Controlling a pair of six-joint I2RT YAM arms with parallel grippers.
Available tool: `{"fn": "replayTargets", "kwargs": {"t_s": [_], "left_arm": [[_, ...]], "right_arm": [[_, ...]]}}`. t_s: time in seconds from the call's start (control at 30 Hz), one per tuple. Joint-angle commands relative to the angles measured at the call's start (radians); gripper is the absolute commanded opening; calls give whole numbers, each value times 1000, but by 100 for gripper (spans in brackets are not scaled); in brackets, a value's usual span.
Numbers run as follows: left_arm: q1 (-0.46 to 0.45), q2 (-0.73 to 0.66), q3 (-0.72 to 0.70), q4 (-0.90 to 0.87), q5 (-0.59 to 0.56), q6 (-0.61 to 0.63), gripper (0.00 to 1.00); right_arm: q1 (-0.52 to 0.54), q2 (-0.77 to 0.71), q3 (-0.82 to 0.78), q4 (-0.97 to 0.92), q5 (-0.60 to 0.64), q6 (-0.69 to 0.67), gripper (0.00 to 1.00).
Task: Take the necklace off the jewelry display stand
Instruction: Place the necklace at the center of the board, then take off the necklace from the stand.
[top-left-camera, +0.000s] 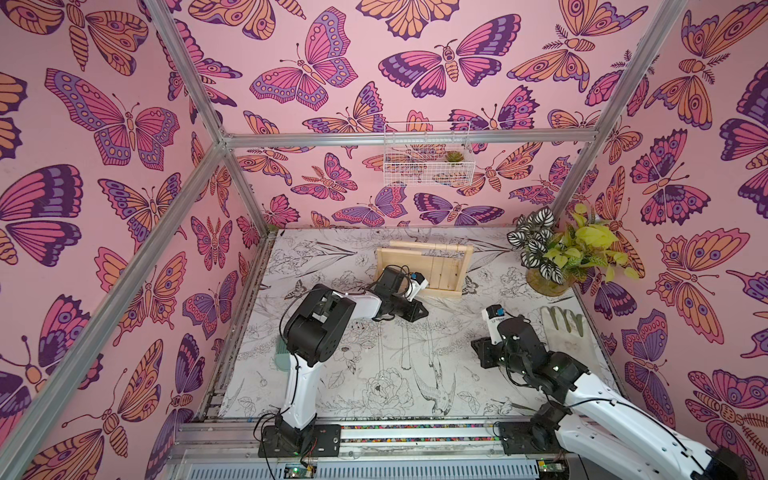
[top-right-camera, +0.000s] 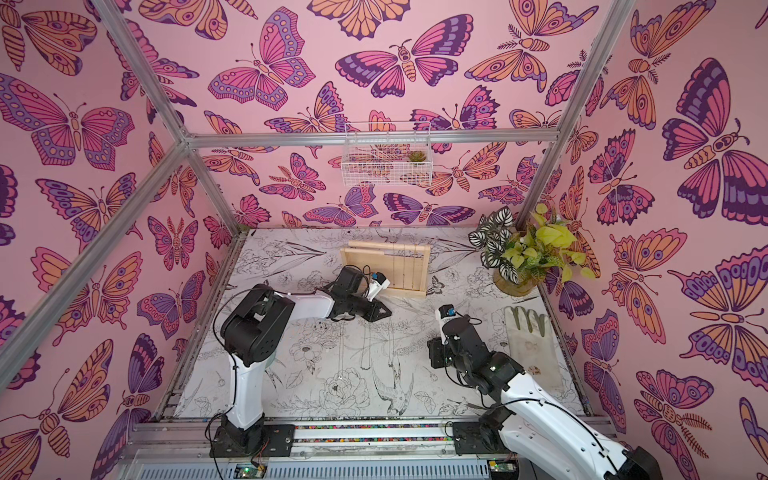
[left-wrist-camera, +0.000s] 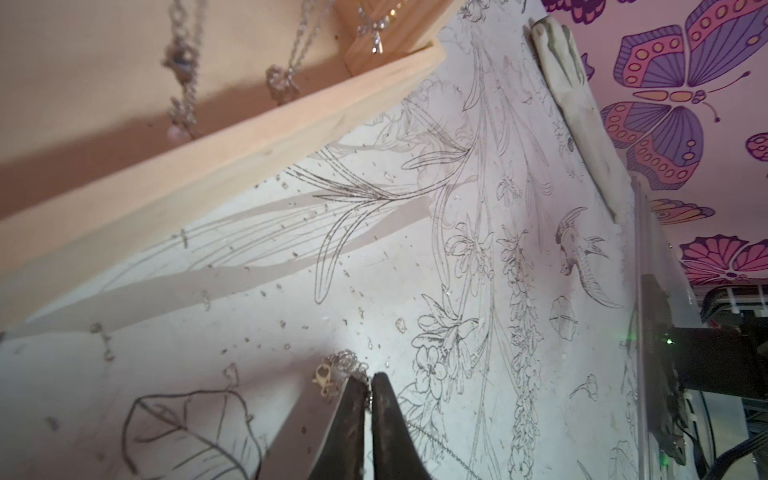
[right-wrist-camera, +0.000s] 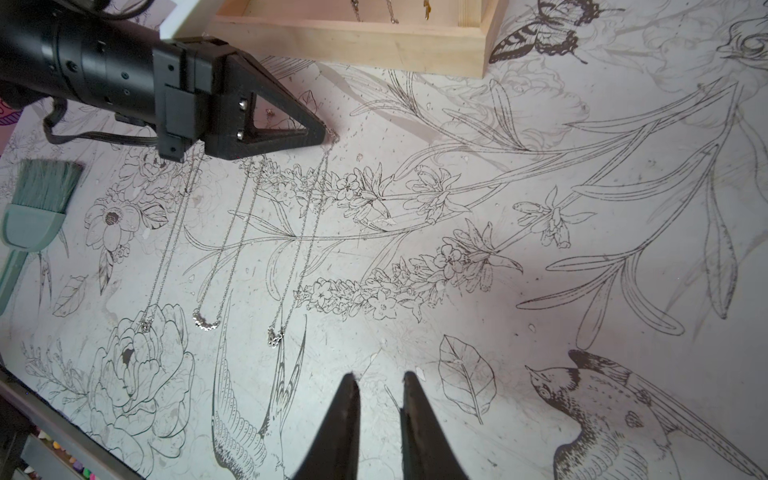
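the left arm reaches forward and low, its left gripper (right-wrist-camera: 326, 137) tipped down onto the table (right-wrist-camera: 415, 332) just in front of the jewelry display stand (top-left-camera: 424, 266). the right arm is folded back, with the right gripper (right-wrist-camera: 380, 380) hovering, fingers parted on nothing.

only the left wrist view shows the fingers (left-wrist-camera: 353, 415) pinching the chain beside its gold clasp (left-wrist-camera: 324, 380) (other necklaces (left-wrist-camera: 282, 79) hang on the stand there).

the necklace (right-wrist-camera: 303, 257) lies off the stand, stretched along the table from those fingertips toward the robot's bases, pendant (right-wrist-camera: 274, 338) end nearest them.
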Motion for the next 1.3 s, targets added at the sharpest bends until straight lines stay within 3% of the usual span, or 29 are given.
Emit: {"fn": "replayTargets", "kwargs": {"t_s": [0.0, 0.43, 0.57, 0.93, 1.03, 1.27], "left_arm": [[6, 21, 26, -57, -41, 32, 12], [6, -16, 24, -69, -138, 42, 25], [8, -69, 12, -75, -176, 44, 32], [14, -278, -13, -86, -152, 14, 37], [-2, -336, -77, 27, -230, -7, 40], [-146, -426, -282, 505, -619, 81, 44]], "right_arm": [[-3, -11, -8, 4, -8, 17, 23], [-3, -12, -16, 13, -18, 23, 23], [-4, -8, -15, 16, -24, 23, 23], [-4, 9, 22, 11, -11, 19, 22], [-4, 19, 34, 21, -8, 19, 22], [-4, 46, 65, 30, -13, 9, 23]]}}
